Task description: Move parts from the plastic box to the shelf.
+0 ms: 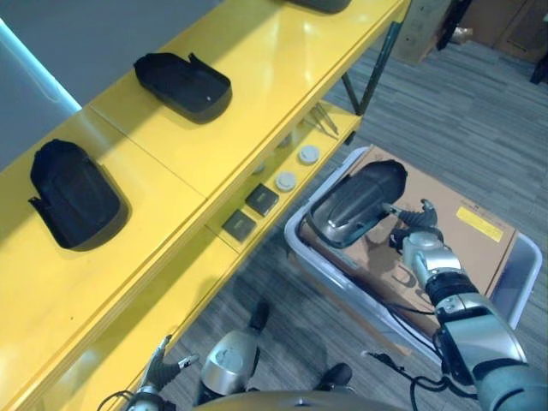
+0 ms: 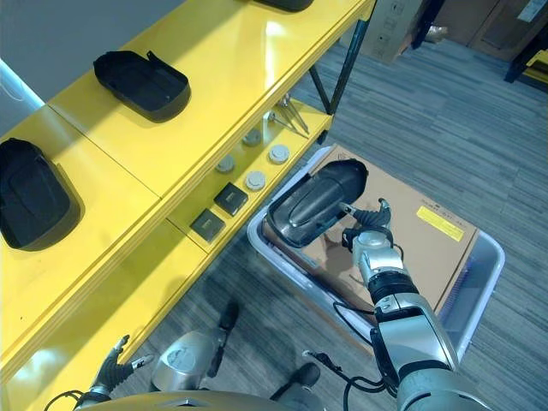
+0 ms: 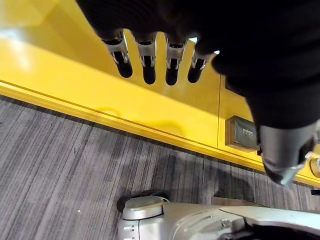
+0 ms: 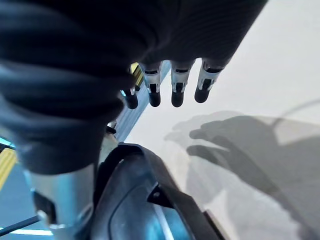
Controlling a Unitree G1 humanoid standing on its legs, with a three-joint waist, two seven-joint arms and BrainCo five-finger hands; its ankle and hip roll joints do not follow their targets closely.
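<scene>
A black moulded part (image 1: 360, 201) lies on the left part of the cardboard box inside the clear plastic box (image 1: 528, 264). My right hand (image 1: 417, 238) is right beside the part. Its fingers (image 4: 177, 85) are straight and spread over the cardboard, and its thumb lies against the part (image 4: 135, 200). Two similar black parts (image 1: 73, 195) (image 1: 184, 84) rest on the top level of the yellow shelf (image 1: 257, 77). My left hand (image 1: 163, 366) hangs low by the shelf's front edge, its fingers (image 3: 150, 60) straight and holding nothing.
The lower shelf level carries two small dark boxes (image 1: 244, 226) (image 1: 262, 199) and four pale round discs (image 1: 285, 181) (image 1: 308, 155). Another dark part (image 1: 318, 4) sits at the far end of the top level. Grey carpet surrounds the box.
</scene>
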